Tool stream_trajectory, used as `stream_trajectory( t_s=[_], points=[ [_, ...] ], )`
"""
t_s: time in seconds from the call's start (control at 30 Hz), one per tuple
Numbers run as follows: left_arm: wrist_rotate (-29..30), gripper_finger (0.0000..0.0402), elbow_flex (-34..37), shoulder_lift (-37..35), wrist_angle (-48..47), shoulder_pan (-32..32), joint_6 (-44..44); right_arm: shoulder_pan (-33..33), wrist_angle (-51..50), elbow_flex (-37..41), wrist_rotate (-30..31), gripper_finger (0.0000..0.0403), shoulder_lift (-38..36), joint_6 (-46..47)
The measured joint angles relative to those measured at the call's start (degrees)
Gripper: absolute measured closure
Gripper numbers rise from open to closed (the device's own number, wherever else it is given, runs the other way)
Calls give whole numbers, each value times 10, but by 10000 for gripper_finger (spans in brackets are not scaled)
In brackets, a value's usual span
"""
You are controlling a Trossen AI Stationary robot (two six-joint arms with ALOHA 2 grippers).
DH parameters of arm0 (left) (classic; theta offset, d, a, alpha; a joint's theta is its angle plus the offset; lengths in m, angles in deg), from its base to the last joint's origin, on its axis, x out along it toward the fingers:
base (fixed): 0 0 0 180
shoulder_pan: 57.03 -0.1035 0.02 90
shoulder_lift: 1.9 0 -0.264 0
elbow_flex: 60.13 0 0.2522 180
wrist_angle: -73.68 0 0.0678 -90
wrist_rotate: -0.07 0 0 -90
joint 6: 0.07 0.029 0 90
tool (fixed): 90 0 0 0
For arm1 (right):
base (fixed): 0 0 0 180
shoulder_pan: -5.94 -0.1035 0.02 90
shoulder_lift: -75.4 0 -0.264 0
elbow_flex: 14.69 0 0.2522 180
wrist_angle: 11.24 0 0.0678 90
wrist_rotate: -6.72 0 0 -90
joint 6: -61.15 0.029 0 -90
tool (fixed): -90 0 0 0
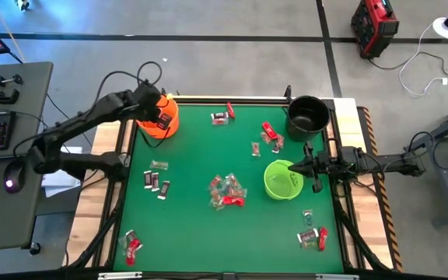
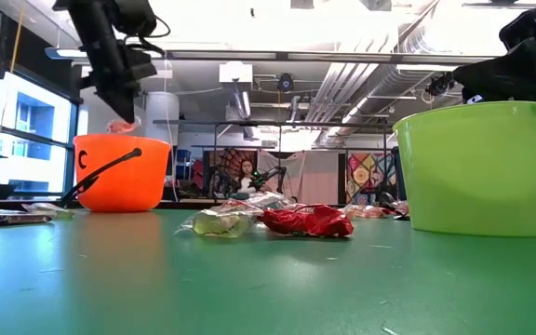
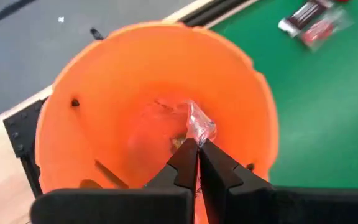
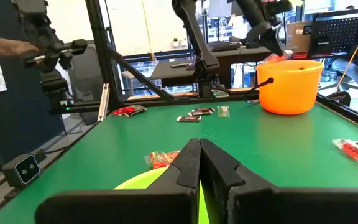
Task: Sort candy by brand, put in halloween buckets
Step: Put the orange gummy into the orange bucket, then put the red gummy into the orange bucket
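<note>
Your green counter [image 1: 193, 225] carries three buckets, and the orange bucket [image 1: 162, 118] at its far left corner serves as the landmark. The black bucket [image 1: 308, 115] sits along the same far edge, well to the right of the orange one, and the lime green bucket [image 1: 283, 180] stands nearer you than the black one, well apart from the orange. Your left hand [image 3: 196, 144] hangs over the mouth of the orange bucket, its fingers pressed together on a silvery-clear sweet [image 3: 199, 124] held just above the bucket's inside. Your right hand [image 1: 292, 167] waits over the rim of the green bucket, far from the orange one, fingers pressed together and holding nothing. Loose candy lies scattered across the counter: a mixed heap [image 1: 227, 191] in the middle, a few dark pieces [image 1: 157, 184] on the near side of the orange bucket, red and dark ones [image 1: 223, 115] just right of it along the far edge, and small clusters at both near corners.
</note>
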Motion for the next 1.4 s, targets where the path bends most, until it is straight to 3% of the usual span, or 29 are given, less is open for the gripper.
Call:
stream_trajectory(
  t_s=[0.17, 0.5, 0.57, 0.67, 0.8, 1.0, 1.17, 1.4],
  points=[
    [8, 378, 1, 31, 5, -12, 10, 0, 0, 0, 0, 402, 0, 0],
    [14, 254, -16, 55, 3, -15, 41, 0, 0, 0, 0, 402, 0, 0],
    [-2, 234, -35, 54, 2, -12, 33, 0, 0, 0, 0, 402, 0, 0],
    [-76, 210, -76, 54, 5, 1, 7, 0, 0, 0, 0, 402, 0, 0],
    [-155, 199, -119, 59, 10, 78, 23, 0, 0, 0, 0, 402, 0, 0],
    [-164, 198, -123, 118, 12, 267, 89, 0, 0, 0, 0, 402, 0, 0],
    [-167, 198, -123, 235, 43, 347, -21, 0, 0, 0, 0, 402, 0, 0],
    [-204, 198, -122, 377, 135, 369, -160, 0, 0, 0, 0, 402, 0, 0]
  ],
)
